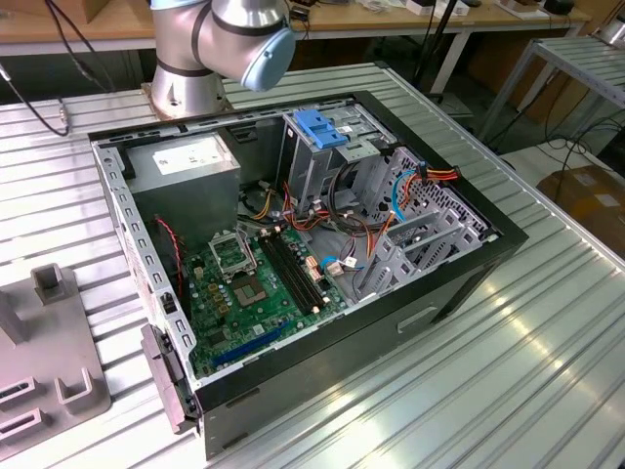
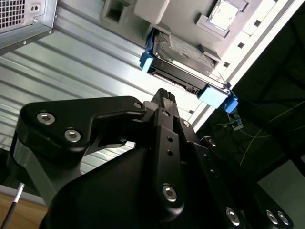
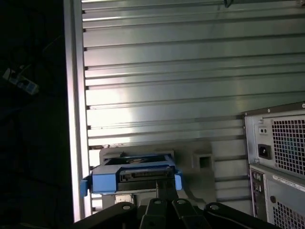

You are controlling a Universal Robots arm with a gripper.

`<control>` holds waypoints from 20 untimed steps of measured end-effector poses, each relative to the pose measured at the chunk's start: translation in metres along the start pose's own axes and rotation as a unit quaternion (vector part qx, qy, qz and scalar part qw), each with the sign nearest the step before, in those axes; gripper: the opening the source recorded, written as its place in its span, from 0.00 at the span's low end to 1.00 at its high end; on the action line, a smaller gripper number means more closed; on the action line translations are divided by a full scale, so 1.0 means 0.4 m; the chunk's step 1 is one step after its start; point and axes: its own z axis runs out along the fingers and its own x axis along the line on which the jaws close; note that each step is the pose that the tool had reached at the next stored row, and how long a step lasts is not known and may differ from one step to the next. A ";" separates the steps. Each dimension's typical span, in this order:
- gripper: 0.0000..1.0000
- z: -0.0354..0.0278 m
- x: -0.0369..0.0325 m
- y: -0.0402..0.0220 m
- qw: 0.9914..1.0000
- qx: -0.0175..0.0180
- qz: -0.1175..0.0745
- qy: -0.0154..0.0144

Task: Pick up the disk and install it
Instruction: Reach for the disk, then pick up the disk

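The disk is a dark flat drive in a bright blue bracket with tabs at both ends. It rests on edge in a pale grey holder on the slatted metal table, close to the table's edge. In the first wrist view the disk lies just ahead of my black gripper. In the second wrist view my gripper hangs a short way off the disk, nearer its end on the computer case's side, apart from it and holding nothing.
An open computer case lies on the table, with a motherboard, cables, a light-blue latch block over the drive cage and a grey box. The case's rear stands beside the holder. A grey fixture sits at the exterior view's left.
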 end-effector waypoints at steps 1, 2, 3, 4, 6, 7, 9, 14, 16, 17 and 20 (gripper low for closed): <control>0.10 0.000 0.010 0.000 1.000 0.000 0.000 0.000; 0.10 0.001 0.028 0.000 1.000 0.000 0.000 0.000; 0.10 0.000 0.043 0.001 1.000 0.000 0.000 0.000; 0.10 0.000 0.051 0.001 1.000 0.000 0.000 0.000; 0.10 0.000 0.084 0.001 1.000 0.000 0.000 0.000; 0.10 0.000 0.106 0.000 1.000 0.000 0.000 0.000; 0.10 0.000 0.132 0.000 1.000 0.000 0.000 0.000; 0.10 0.001 0.148 -0.002 1.000 0.000 0.000 0.000; 0.10 0.001 0.148 -0.002 1.000 0.000 0.000 0.000; 0.10 0.001 0.148 -0.002 1.000 0.000 0.000 0.000; 0.10 0.001 0.148 -0.002 1.000 0.000 0.000 0.000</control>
